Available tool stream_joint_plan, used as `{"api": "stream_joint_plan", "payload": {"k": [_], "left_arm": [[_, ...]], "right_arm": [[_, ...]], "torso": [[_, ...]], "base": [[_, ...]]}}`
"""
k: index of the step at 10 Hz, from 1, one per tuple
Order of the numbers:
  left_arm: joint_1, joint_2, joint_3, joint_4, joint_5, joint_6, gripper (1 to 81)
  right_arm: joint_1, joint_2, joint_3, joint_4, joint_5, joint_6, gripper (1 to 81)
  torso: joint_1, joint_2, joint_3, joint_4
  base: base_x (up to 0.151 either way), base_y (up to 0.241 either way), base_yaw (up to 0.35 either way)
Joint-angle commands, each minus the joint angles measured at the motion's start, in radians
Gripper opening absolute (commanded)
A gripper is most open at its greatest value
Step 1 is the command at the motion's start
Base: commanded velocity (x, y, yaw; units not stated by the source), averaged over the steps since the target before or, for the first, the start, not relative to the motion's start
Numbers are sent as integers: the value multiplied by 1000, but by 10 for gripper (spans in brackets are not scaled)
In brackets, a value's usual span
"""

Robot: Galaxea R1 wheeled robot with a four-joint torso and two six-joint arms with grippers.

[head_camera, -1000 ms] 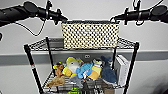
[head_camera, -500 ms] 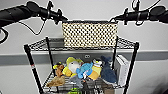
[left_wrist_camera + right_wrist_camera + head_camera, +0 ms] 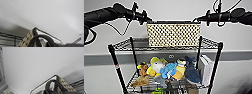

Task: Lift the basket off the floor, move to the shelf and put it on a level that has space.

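Basket (image 3: pixel 173 34) at 12 o'clock over the shelf (image 3: pixel 166 47), its base at or just above the top level (image 3: pixel 124 45); contact impossible to tell. Left gripper (image 3: pixel 149 20) at its 9 o'clock end, right gripper (image 3: pixel 195 19) at 3 o'clock, each meeting the dark rim; jaw opening impossible to tell. Plush toys (image 3: pixel 167 71) on the tier at 6 o'clock.

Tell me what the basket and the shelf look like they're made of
The basket looks woven, cream strands with dark gaps in a checker pattern, dark rim; fibre or plastic, hard to say. The shelf looks like black-coated metal wire: thin grid tiers on slim posts.
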Motion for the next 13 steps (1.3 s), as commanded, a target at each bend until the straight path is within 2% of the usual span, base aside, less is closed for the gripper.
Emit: {"api": "stream_joint_plan", "payload": {"k": [1,2,3,6,10,13], "left_arm": [[-152,-5,43,26,9,18,10],[-154,-15,57,25,6,18,10],[-157,-22,70,26,6,19,811],[-175,-42,100,20,5,19,811],[-266,-154,207,-7,5,19,811],[-284,-235,268,-17,6,19,811]], "right_arm": [[145,9,-14,-25,-39,-8,10],[147,7,-8,-25,-48,-8,10],[147,7,-5,-25,-48,-8,811],[160,-13,12,-22,-48,-8,811],[225,-106,116,-9,-46,-7,811],[240,-168,161,-9,-48,-1,811]], "torso": [[0,0,0,0],[0,0,0,0],[0,0,0,0],[1,0,0,0],[1,0,0,0],[1,0,0,0]], "base": [[0,0,0],[0,0,0],[0,0,0],[0,0,0],[0,0,0],[0,0,0]]}}
